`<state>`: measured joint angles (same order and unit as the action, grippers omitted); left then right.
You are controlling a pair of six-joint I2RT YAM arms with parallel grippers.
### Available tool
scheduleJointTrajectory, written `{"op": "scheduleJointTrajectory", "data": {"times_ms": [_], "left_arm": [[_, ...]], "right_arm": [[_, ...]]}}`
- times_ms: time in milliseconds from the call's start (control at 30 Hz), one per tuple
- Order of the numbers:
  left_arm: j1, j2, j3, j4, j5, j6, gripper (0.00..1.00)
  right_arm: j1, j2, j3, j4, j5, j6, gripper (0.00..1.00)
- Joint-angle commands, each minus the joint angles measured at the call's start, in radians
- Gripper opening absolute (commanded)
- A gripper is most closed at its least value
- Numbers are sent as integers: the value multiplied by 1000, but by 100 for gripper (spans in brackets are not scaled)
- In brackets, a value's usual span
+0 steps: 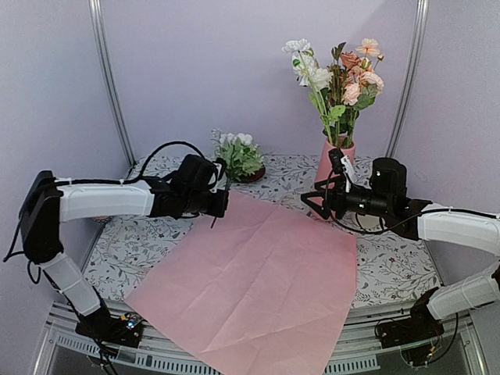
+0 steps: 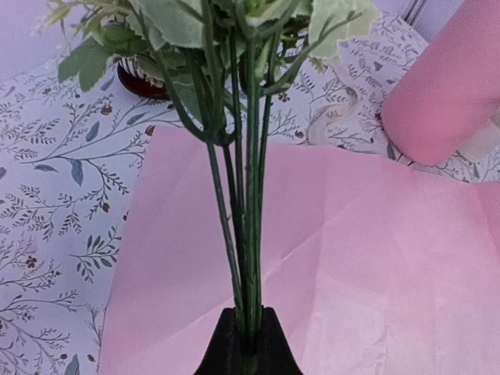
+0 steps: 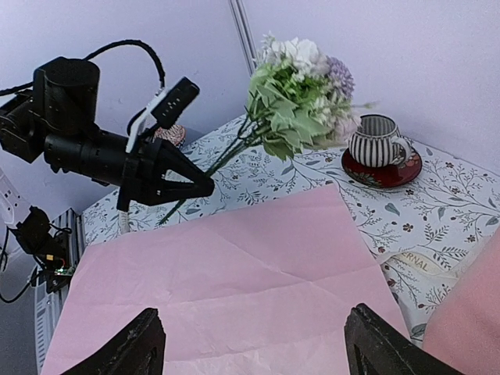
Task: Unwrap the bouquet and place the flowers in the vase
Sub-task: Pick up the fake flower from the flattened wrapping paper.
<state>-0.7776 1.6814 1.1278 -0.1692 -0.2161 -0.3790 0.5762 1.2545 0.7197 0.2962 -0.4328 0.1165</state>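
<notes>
Flowers [image 2: 248, 195]: one bunch of green stems sits in my left end effector [image 2: 248, 316], jaws clenched on the stems low down, heads leaning toward the far side; it hangs over the far left corner of the pink paper [image 1: 258, 281], clear of the sheet. Other blooms [image 1: 344, 74] stand in the vase [image 1: 334, 158], far right on the counter [image 1: 133, 242]. My right end effector [image 1: 314, 203] is released, jaws wide, holding nothing, just on the near side of the vase.

Step in hand, as I judge it: carry this bunch right to the vase and set the stems in. To do it well: lift first so the stem ends clear the rim; bring the stems upright before lowering; aim beside the blooms standing there, since the mouth looks crowded; let go only once the stems are well inside; bring the right arm in to take the stems on the way.

Surface: leaf-print cloth; paper lying open and creased; striped mug [image 3: 376, 139] on a red saucer at the far edge; cream ribbon [image 3: 414, 264] loose beside the vase. Room: plain lilac walls [image 1: 219, 62].
</notes>
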Motion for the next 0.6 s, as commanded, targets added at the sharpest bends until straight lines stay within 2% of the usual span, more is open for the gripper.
{"op": "scheduleJointTrajectory", "data": {"times_ms": [0,133,367,567], "left_arm": [[-32,-126,-90,85,-30,2,0],[-52,-239,-194,201,17,11,0],[-133,-442,-371,508,210,-11,0],[-200,-544,-506,770,247,-27,0]], "right_arm": [[21,-37,13,20,-26,34,81],[67,-37,28,20,-15,52,82],[210,-4,85,34,34,85,82],[331,53,97,214,42,182,82]]}}
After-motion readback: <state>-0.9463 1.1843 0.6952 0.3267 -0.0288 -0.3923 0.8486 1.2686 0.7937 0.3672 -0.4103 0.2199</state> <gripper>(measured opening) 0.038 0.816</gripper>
